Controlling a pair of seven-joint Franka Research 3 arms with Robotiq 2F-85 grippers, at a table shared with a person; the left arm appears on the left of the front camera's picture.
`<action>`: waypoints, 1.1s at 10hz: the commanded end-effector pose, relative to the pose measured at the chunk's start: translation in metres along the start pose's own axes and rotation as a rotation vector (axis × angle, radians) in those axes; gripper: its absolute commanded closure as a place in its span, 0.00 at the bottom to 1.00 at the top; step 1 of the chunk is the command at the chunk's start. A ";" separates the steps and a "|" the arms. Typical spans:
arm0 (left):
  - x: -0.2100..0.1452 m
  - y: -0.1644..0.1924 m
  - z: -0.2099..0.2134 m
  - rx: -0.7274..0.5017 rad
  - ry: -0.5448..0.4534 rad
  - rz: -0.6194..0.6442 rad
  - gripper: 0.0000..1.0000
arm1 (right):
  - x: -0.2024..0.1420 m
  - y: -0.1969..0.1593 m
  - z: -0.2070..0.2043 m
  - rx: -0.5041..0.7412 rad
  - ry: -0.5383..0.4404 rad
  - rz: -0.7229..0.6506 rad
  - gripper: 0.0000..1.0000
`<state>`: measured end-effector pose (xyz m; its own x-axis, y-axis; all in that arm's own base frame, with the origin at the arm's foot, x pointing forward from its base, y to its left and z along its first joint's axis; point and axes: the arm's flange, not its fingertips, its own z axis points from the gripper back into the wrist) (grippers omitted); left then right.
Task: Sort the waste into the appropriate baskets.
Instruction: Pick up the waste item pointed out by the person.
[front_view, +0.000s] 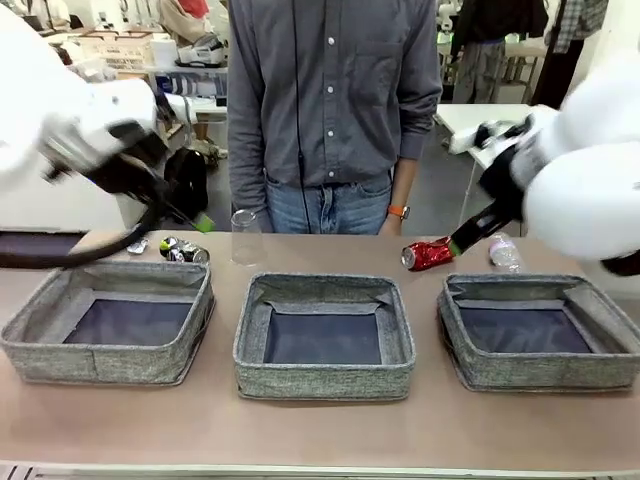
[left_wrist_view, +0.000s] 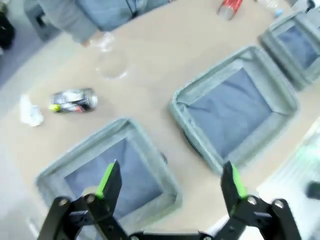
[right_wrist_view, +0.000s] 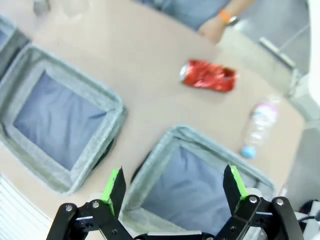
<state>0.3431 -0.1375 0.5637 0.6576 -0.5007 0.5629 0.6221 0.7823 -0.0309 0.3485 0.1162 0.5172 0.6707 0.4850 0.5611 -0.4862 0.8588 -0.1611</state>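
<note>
Left pincer (left_wrist_view: 171, 174) hangs wide open with nothing between its green pads, high over the left basket (front_view: 100, 355). The right pincer (right_wrist_view: 174, 177) is spread just as wide and equally empty, above the right basket (front_view: 545, 375). The middle basket (front_view: 322, 380) sits between them, and all three show only their dark bottoms, so no sorting has been done yet.

All the waste lies on the counter (front_view: 320, 435) behind the baskets, on the person's (front_view: 330, 100) side. The crumpled paper wad (front_view: 138, 245) and the dark can (front_view: 183, 250) lie on their sides near each other behind the left basket. The clear cup (front_view: 246, 236) stands upright beyond the gap between the left and middle baskets. The red can (front_view: 428, 254), dented and lying down, rests behind the right basket's near corner, with the small clear bottle (front_view: 504, 252) on its side just beyond it.

My reading is that this is the approach before a first pick. Each arm has to reach past its basket, come down over a nearby piece and line its open pads across the narrow width. The red can looks handiest for the right arm and the dark can for the left.
</note>
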 end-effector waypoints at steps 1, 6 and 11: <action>-0.001 0.003 0.038 0.120 0.116 -0.064 0.00 | -0.013 0.005 0.052 -0.084 -0.108 -0.007 0.00; -0.012 0.008 0.052 -0.056 0.158 0.029 0.00 | -0.008 -0.009 0.044 0.173 0.006 -0.103 0.00; -0.037 0.060 0.032 -1.053 0.077 0.338 0.00 | 0.002 -0.053 0.048 1.107 0.097 -0.474 0.00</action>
<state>0.3310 -0.0659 0.5672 0.7571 -0.5169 0.3996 0.6329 0.4283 -0.6450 0.3298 0.0684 0.5710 0.8233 0.2663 0.5012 -0.5602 0.5238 0.6418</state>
